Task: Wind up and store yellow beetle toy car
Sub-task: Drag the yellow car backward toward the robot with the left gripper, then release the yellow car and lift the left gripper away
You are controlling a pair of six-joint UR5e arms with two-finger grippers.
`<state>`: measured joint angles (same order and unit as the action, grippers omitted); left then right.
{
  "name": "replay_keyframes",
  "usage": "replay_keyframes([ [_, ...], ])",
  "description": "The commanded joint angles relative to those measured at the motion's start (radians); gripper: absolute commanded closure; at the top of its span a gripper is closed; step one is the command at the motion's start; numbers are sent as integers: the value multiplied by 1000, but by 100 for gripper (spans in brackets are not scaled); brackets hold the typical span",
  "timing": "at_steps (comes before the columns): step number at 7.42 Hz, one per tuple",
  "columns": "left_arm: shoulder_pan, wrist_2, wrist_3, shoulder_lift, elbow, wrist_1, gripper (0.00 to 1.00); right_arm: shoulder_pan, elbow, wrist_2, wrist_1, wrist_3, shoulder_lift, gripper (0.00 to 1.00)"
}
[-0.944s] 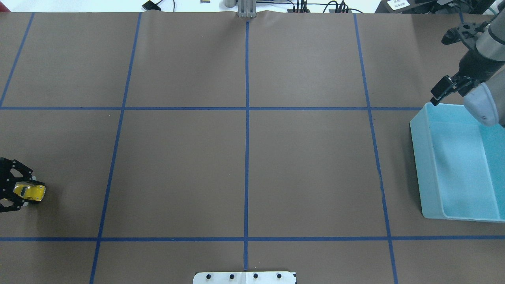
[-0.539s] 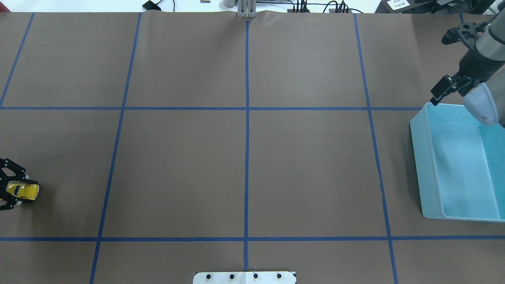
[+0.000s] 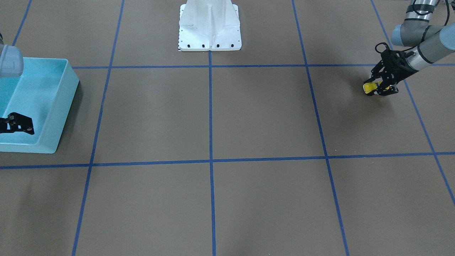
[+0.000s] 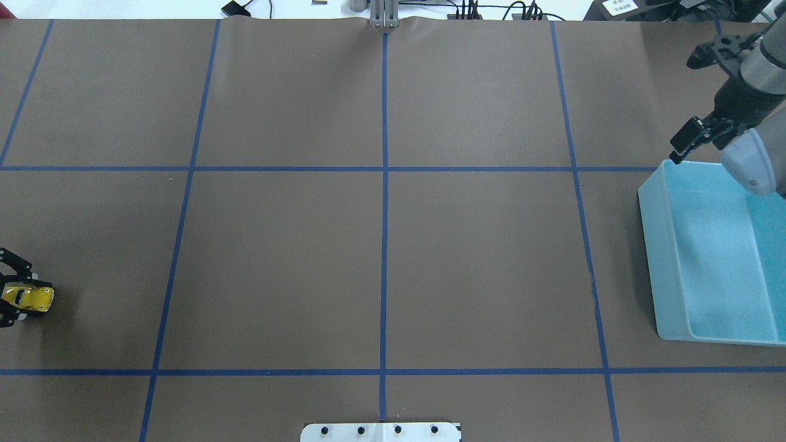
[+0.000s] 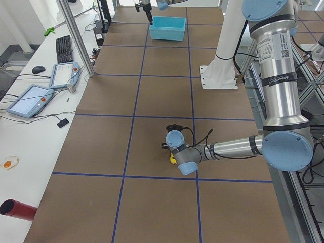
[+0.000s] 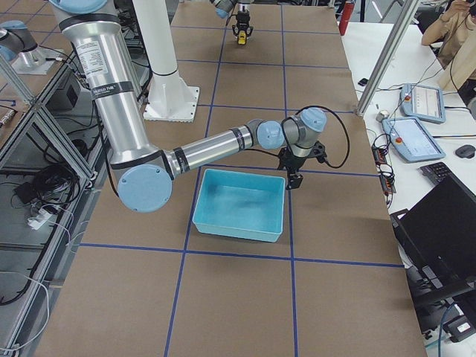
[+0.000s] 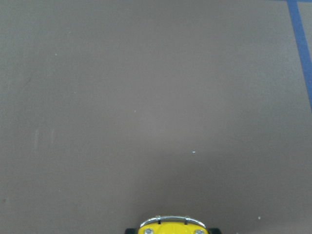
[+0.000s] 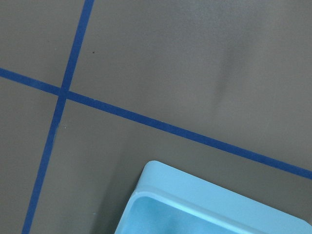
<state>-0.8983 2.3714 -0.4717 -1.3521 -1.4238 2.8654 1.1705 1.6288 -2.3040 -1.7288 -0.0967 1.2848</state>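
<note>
The yellow beetle toy car [image 4: 29, 297] is at the table's far left edge, low on the brown surface. My left gripper [image 4: 17, 299] is half open around it, one finger along each side. The car also shows in the front view [image 3: 369, 88], between the left gripper's fingers, and its pale bumper shows at the bottom of the left wrist view [image 7: 171, 225]. My right gripper [image 4: 680, 148] hangs open and empty over the far corner of the light blue bin [image 4: 652, 245]; it also shows in the front view [image 3: 19, 125].
The blue bin [image 3: 69, 96] stands at the table's right end, with nothing showing inside; its corner shows in the right wrist view [image 8: 204, 200]. Blue tape lines grid the brown table. The white robot base [image 3: 209, 25] stands at the near middle edge.
My left gripper has moved the yellow car leftward along the table, toward the left edge. The right arm has not moved.
</note>
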Motion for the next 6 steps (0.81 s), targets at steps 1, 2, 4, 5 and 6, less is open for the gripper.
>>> replay_keyframes([
  [1,-13,11,7,14,0,11,0,0,0,0,0,0,-1,0],
  [2,-25,22,7,16,0,12,0,0,0,0,0,0,1,0],
  [4,-36,35,7,16,2,12,0,0,0,0,0,0,1,0],
  [5,-39,35,7,16,2,12,0,0,-1,0,0,0,1,0],
  [6,-39,35,7,16,2,12,0,0,0,0,0,0,1,0],
])
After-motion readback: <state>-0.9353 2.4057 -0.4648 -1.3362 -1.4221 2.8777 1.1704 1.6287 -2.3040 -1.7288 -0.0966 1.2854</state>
